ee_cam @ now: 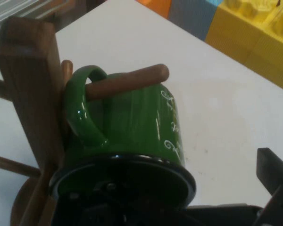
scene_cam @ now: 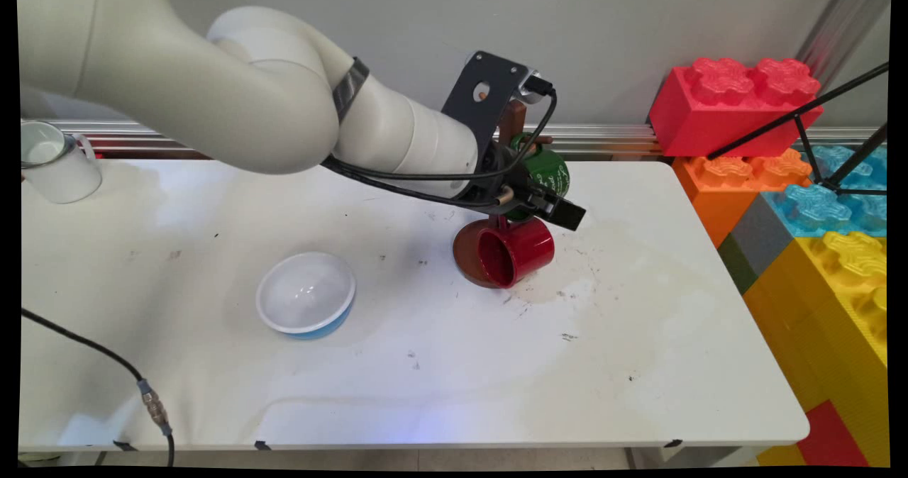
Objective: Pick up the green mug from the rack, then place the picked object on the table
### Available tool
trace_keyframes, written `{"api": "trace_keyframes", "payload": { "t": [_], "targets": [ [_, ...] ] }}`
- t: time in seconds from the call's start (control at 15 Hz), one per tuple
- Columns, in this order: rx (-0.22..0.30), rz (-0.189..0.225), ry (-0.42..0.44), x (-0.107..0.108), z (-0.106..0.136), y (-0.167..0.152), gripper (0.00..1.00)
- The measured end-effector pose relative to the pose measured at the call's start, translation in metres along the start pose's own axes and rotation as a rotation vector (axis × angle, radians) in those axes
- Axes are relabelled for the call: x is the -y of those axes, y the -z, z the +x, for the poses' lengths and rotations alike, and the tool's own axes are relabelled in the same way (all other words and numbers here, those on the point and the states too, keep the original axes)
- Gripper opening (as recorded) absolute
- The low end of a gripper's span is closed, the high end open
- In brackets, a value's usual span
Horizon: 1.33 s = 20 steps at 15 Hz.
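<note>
End effector (scene_cam: 550,205) sits close against the green mug (scene_cam: 545,169), at the mug tree (scene_cam: 512,120). One black finger (ee_cam: 273,172) shows at the hand view's lower right, standing clear of the mug's side; the other is hidden, so whether the end effector is wide or narrow I cannot tell.

Green mug hangs by its handle (ee_cam: 82,110) on a wooden peg (ee_cam: 127,82), rim toward the camera. Glossy enamel-like surface, white script on the side, dark rim. Judged: rigid, light to moderate, slippery, chips if knocked. Best hold looks to be across the rim wall or the body; the handle is taken up by the peg.

Tree: dark wood post, round pegs, round brown base (scene_cam: 469,254) on the table (scene_cam: 638,336).

Red mug (scene_cam: 516,251) hangs low on the tree, mouth toward the camera.

Further out: white bowl (scene_cam: 306,302) with blue outside, upright on the table, well apart. White mug (scene_cam: 51,160) at the table's far left edge. Large plastic blocks (scene_cam: 738,106) stacked beyond the right end.
</note>
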Motion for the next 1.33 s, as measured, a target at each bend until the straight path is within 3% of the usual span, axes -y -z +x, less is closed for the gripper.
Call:
{"api": "trace_keyframes", "payload": {
  "t": [0.67, 0.73, 1.33],
  "targets": [
    [-0.05, -0.023, 0.047, 0.004, -0.009, -0.006, 1.0],
    [-0.055, -0.025, 0.05, 0.005, -0.01, -0.007, 0.0],
    [-0.067, -0.012, 0.081, 0.012, -0.019, -0.006, 0.0]
  ]
}}
